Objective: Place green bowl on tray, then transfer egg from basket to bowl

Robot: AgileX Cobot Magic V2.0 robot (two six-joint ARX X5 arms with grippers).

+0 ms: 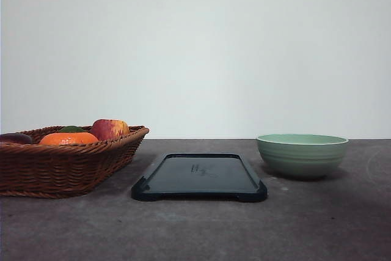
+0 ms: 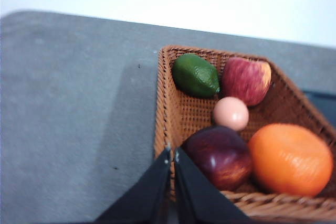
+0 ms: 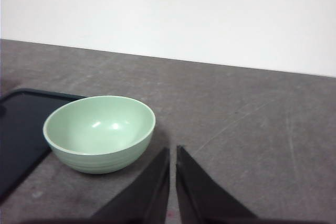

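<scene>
The green bowl is sitting on the grey table just to the right of the dark tray, not yet on it, while the egg is lying in the basket among an apple, a lime, an orange and a dark plum. Both the left gripper and the right gripper are hanging with their tips pressed together, holding nothing. The bowl is looking stiff, glazed and fairly heavy, so I would be pinching its rim on the near side, and the egg, smooth, round and likely fragile, is wanting a light squeeze across its middle.
</scene>
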